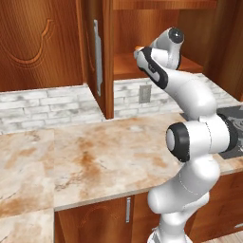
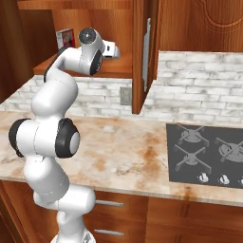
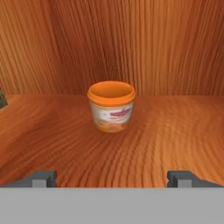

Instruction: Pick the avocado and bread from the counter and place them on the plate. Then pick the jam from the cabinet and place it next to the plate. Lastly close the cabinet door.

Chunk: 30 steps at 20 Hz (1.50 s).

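Cabinet (image 2: pixel 90 28): You have the arm reaching inside it. The door (image 2: pixel 148 52) stands open beside the arm.
Shelf (image 3: pixel 175 131): Flat wood. The jam sits on it, near the back wall.
Gripper (image 3: pixel 112 178): Your fingers are spread wide and hold nothing. The jam is ahead, between the two tips, not touching them.
Jam (image 3: pixel 111 106): A small tub with an orange lid, standing up straight. It looks light and hard, maybe a bit slippery. Take it by its sides, under the lid. Squeeze gently.
Label: White with red and orange marks. The words are too blurry to read.
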Tool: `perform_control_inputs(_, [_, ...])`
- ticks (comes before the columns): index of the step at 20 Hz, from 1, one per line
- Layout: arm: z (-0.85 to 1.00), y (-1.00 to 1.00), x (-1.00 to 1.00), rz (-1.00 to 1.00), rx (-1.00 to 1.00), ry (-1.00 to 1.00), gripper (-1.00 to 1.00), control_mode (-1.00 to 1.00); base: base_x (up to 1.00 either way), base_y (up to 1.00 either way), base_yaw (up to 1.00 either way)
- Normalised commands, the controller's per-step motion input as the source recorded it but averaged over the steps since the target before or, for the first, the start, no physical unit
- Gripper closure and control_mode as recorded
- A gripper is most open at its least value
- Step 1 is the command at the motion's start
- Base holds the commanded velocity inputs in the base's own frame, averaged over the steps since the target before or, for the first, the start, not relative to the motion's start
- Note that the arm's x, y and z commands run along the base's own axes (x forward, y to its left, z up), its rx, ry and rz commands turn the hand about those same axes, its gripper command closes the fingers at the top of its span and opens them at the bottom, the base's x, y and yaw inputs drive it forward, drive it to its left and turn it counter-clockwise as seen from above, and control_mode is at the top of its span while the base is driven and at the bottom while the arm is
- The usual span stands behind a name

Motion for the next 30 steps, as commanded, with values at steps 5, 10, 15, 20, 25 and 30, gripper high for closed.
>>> perform_control_inputs(5, [0.05, 0.00, 0.12, 0.00, 0.00, 0.00, -1.00, -1.00, 0.00, 0.00, 0.00])
perform_control_inputs(10, [0.00, 0.00, 0.13, 0.00, 0.00, 0.00, -1.00, -1.00, 0.00, 0.00, 0.00])
perform_control_inputs(15, [0.00, 0.00, 0.21, 0.00, 0.00, 0.00, -1.00, -1.00, 0.00, 0.00, 0.00])
perform_control_inputs(20, [0.00, 0.00, 0.25, 0.00, 0.00, 0.00, -1.00, -1.00, 0.00, 0.00, 0.00])
perform_control_inputs(25, [0.00, 0.00, 0.24, 0.00, 0.00, 0.00, -1.00, -1.00, 0.00, 0.00, 0.00])
perform_control_inputs(30, [0.00, 0.00, 0.29, 0.00, 0.00, 0.00, -1.00, -1.00, 0.00, 0.00, 0.00])
